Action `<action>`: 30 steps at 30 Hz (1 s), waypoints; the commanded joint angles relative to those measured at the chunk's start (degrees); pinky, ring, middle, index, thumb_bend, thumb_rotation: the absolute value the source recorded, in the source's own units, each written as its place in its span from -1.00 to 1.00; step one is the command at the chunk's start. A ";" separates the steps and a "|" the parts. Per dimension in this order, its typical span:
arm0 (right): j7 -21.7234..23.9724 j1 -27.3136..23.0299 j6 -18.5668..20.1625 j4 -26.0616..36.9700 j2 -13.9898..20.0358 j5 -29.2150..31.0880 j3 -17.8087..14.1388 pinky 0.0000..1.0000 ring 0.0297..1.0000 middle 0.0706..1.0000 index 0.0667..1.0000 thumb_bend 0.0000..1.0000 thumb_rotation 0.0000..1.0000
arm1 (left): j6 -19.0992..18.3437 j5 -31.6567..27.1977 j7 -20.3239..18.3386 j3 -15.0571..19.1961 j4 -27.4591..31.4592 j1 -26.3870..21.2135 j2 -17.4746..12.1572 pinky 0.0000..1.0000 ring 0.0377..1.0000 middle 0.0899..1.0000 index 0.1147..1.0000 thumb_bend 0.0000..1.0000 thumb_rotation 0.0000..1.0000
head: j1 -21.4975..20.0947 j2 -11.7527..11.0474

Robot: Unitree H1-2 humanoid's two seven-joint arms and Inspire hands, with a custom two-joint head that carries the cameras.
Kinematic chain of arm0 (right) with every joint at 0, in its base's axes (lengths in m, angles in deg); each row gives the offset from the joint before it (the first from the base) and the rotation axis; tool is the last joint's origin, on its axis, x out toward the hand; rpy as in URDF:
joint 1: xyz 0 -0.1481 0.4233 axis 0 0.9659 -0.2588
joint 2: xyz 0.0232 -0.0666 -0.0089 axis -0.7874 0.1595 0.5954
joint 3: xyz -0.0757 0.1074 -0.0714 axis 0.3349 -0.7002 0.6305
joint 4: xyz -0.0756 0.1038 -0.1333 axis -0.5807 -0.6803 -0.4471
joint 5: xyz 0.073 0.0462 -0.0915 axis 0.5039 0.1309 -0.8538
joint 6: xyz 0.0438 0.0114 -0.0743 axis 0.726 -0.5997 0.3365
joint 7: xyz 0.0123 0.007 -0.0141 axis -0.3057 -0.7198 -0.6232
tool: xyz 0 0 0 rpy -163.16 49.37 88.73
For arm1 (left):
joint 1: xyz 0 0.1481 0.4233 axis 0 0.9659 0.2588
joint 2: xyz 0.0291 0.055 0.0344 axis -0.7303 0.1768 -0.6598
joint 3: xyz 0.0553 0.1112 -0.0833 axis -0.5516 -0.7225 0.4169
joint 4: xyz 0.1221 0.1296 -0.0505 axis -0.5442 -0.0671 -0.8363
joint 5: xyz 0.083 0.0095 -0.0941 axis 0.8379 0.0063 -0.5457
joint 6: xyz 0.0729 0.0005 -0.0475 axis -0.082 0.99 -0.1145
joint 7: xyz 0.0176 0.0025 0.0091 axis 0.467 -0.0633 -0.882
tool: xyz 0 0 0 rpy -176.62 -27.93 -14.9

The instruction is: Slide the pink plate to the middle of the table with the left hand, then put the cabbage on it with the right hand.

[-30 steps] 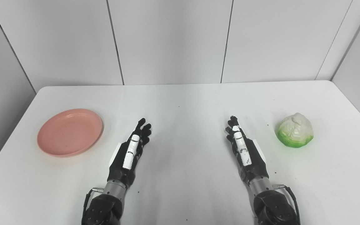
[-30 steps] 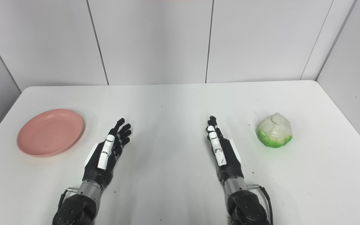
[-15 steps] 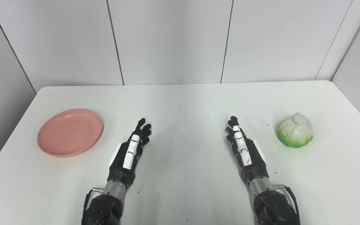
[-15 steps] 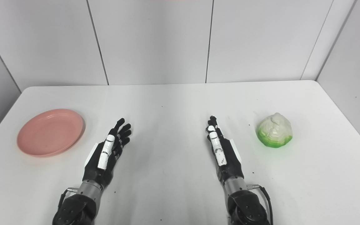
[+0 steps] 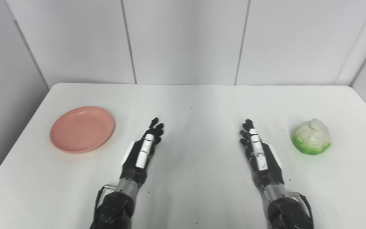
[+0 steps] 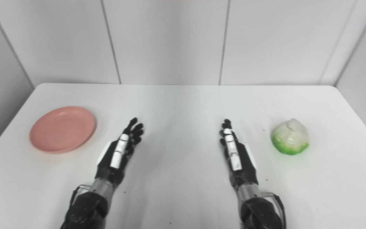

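Resting at the left of the frame, the pink plate (image 5: 82, 129) sits flat on the white table (image 5: 195, 105), with no hand on it. The cabbage (image 5: 311, 137) sits at the right of the frame, pale on top and green round its base, also on the bare tabletop. Between them, in the lower middle of the picture, both hands lie palm-edge up over the table. The left hand (image 5: 142, 152) points toward the upper right, its fingers (image 5: 156, 127) straight and slightly fanned, holding nothing; it lies near the plate's right rim but apart from it. The right hand (image 5: 259, 153) points toward the upper left, fingers straight and close together, likewise empty, near the cabbage but not touching it. Whether either hand actually touches the tabletop is hard to tell from this angle. Grey wall panels (image 5: 183, 38) fill the top of the frame.
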 commanded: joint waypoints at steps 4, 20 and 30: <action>0.04 -1.21 -1.70 0.42 2.33 -1.53 -0.50 1.00 0.99 0.99 0.99 -0.61 1.00 | 2.20 2.44 1.67 -1.71 -4.40 -0.59 3.27 0.97 0.91 0.89 0.89 0.06 1.00 | 3.65 -1.48; 1.42 -1.40 -1.58 -0.33 3.46 0.42 -1.41 1.00 1.00 1.00 1.00 -0.63 1.00 | 5.74 5.77 3.65 -2.37 -9.56 -2.39 5.50 0.86 0.88 0.88 0.87 0.05 1.00 | 8.40 -4.38; 1.86 -1.25 -2.04 -0.55 3.62 0.54 -1.15 1.00 1.00 1.00 1.00 -0.64 1.00 | 5.98 5.80 3.37 -2.02 -9.45 -2.37 5.63 0.88 0.88 0.88 0.87 0.06 1.00 | 8.46 -4.11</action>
